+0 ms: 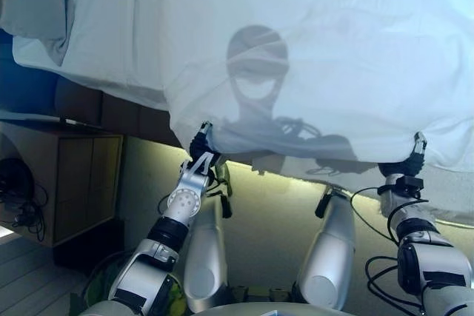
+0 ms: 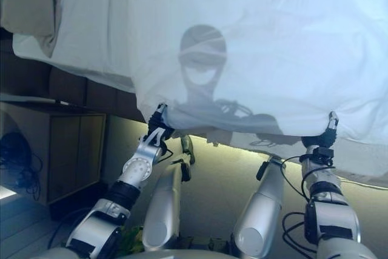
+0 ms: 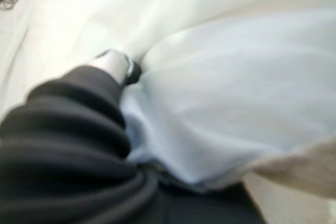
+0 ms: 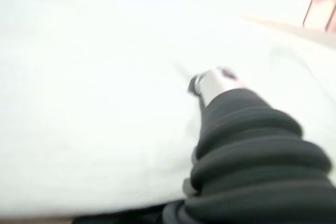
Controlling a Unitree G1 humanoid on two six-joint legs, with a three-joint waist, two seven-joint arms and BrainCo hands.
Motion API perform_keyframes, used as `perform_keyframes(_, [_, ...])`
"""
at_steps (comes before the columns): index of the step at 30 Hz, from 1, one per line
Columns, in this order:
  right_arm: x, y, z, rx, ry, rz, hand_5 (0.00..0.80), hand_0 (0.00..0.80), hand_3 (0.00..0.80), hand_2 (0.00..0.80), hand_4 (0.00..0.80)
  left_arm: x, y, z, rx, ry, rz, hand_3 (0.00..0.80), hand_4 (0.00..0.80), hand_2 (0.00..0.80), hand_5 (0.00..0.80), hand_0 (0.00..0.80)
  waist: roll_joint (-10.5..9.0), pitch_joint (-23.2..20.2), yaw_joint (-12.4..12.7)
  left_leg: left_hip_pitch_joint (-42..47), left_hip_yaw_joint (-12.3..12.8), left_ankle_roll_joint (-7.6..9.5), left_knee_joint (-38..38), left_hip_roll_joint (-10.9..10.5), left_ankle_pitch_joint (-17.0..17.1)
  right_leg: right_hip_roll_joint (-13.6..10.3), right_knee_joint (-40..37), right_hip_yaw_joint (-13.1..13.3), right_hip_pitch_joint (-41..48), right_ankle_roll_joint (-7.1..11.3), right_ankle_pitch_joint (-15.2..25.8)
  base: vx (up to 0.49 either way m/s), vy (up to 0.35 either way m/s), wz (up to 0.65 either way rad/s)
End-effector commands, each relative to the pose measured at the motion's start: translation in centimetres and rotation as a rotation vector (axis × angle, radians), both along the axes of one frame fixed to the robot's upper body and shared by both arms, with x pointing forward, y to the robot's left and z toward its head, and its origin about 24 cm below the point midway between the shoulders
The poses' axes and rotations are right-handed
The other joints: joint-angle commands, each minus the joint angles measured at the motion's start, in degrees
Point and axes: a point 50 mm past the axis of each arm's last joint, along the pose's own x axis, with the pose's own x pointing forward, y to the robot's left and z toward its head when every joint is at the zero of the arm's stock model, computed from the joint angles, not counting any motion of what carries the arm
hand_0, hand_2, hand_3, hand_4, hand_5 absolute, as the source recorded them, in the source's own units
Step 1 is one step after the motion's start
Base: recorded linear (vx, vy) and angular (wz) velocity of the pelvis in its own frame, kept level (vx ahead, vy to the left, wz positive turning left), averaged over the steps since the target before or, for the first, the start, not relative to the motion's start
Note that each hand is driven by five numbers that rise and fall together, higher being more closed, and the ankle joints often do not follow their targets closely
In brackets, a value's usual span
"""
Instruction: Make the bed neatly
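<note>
A white duvet (image 1: pixel 333 57) is spread over the bed, and its near edge is raised towards me. My left hand (image 1: pixel 198 155) grips that edge at the duvet's left corner. My right hand (image 1: pixel 406 164) is closing on the same edge further right. The edge stretches between the two hands and sags slightly in the middle. In the left wrist view a finger (image 3: pixel 113 64) is pressed into the cloth (image 3: pixel 236 87). In the right wrist view a finger (image 4: pixel 218 82) lies on the cloth (image 4: pixel 94 103). The other fingers of both hands are hidden in the fabric.
A pillow (image 1: pixel 33 5) lies at the bed's far left. The dark bed base (image 1: pixel 111 112) shows below the mattress, with a lit strip under it. A wooden bedside cabinet (image 1: pixel 67 183) stands on the left, with cables beside it.
</note>
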Motion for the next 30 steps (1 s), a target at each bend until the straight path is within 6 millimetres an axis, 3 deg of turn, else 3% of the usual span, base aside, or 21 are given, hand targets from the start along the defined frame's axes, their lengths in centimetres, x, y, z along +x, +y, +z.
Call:
perform_keyframes(1, [0.6, -0.8, 2.3, -0.033, -0.130, -0.036, 0.800, 0.800, 0.800, 0.800, 0.800, 1.8, 3.7, 4.1, 0.001, -0.167, 0.100, 0.800, 0.800, 0.800, 0.800, 0.800, -0.69, -0.1, 0.7, -2.8, -2.0, -1.37, 1.7, 2.1, 3.5, -2.3, -5.1, 0.5, 2.1, 3.19, 8.3, 0.003, -0.050, 0.02])
perform_keyframes(11, [0.9, 2.2, 0.1, -0.037, -0.042, 0.054, 0.800, 0.800, 0.800, 0.800, 0.800, 1.8, 3.5, 3.3, 0.019, -0.138, 0.125, 0.800, 0.800, 0.800, 0.800, 0.800, -2.18, -0.8, 0.7, -0.4, -3.6, -1.64, 1.0, 2.5, 3.8, -1.3, -6.7, -0.5, 6.3, 3.16, 7.9, 0.021, 0.056, 0.06])
perform_keyframes(16, [-0.1, 4.8, -2.3, -0.026, 0.006, 0.062, 0.800, 0.800, 0.800, 0.800, 0.800, 1.4, 2.4, 2.4, 0.074, -0.100, 0.075, 0.800, 0.800, 0.800, 0.800, 0.800, -4.41, -3.5, 1.0, 2.1, -3.8, -1.07, 3.6, 1.0, 0.9, -3.5, -10.4, -0.7, 12.6, 3.04, 9.7, 0.114, 0.163, 0.10])
perform_keyframes(18, [-0.7, 6.6, -3.6, 0.011, 0.012, 0.050, 0.800, 0.800, 0.800, 0.800, 0.800, 1.1, 2.0, 1.7, 0.135, -0.061, 0.035, 0.800, 0.800, 0.800, 0.800, 0.800, -5.85, -4.9, 1.2, 2.6, -4.4, -0.23, 5.0, -0.4, -0.9, -4.3, -13.3, 0.2, 15.4, 3.17, 11.7, 0.102, 0.054, 0.12])
perform_keyframes(22, [-1.3, 8.1, -4.7, 0.071, 0.054, 0.033, 0.800, 0.800, 0.800, 0.800, 0.800, 0.9, 1.9, 0.5, 0.201, -0.018, 0.008, 0.800, 0.800, 0.800, 0.800, 0.800, -7.25, -6.9, 1.0, 5.0, -3.7, 1.52, 4.7, -3.4, -3.0, -5.2, -18.9, 1.3, 20.2, 3.18, 15.5, 0.070, 0.109, 0.12])
perform_keyframes(23, [-1.4, 8.6, -4.9, 0.087, 0.062, 0.034, 0.800, 0.800, 0.800, 0.800, 0.800, 0.8, 2.0, 0.3, 0.216, -0.006, 0.013, 0.800, 0.800, 0.800, 0.800, 0.800, -7.38, -7.4, 0.9, 6.3, -3.1, 2.39, 4.2, -4.3, -3.4, -4.8, -18.1, 1.0, 20.4, 2.80, 15.4, 0.036, 0.261, 0.02])
perform_keyframes(26, [-2.6, 9.6, -6.2, 0.127, 0.109, 0.054, 0.800, 0.800, 0.800, 0.800, 0.800, 0.5, 3.1, -0.9, 0.249, 0.044, 0.034, 0.800, 0.800, 0.800, 0.800, 0.800, -7.77, -8.9, 0.7, 9.6, -1.3, 5.23, 1.5, -5.7, -2.6, 0.5, -9.3, 0.0, 18.9, 1.30, 10.0, 0.062, 0.285, -0.08])
perform_keyframes(27, [-3.4, 10.0, -6.9, 0.139, 0.113, 0.071, 0.800, 0.800, 0.800, 0.800, 0.800, 0.2, 3.8, -1.6, 0.264, 0.073, 0.045, 0.800, 0.800, 0.800, 0.800, 0.800, -7.79, -9.8, 0.8, 11.7, 0.3, 6.43, -0.7, -5.8, -1.7, 4.1, -4.9, -2.6, 18.4, 0.77, 7.6, 0.074, 0.208, -0.24])
perform_keyframes(28, [-3.7, 10.2, -7.2, 0.129, 0.118, 0.083, 0.800, 0.800, 0.800, 0.800, 0.800, 0.0, 4.1, -2.0, 0.271, 0.086, 0.049, 0.800, 0.800, 0.800, 0.800, 0.800, -7.80, -10.2, 0.8, 12.9, 0.9, 6.77, -1.9, -5.9, -1.3, 5.5, -3.4, -3.7, 18.3, 0.58, 6.7, 0.137, 0.200, -0.34])
perform_keyframes(30, [-4.7, 10.9, -7.8, 0.091, 0.150, 0.119, 0.800, 0.800, 0.800, 0.800, 0.800, -0.9, 5.1, -3.5, 0.294, 0.125, 0.069, 0.800, 0.800, 0.800, 0.800, 0.800, -8.00, -11.6, 0.4, 16.9, 1.8, 7.33, -5.9, -6.2, 0.3, 11.5, -2.3, -6.9, 19.1, -0.73, 4.7, 0.193, 0.044, -0.30])
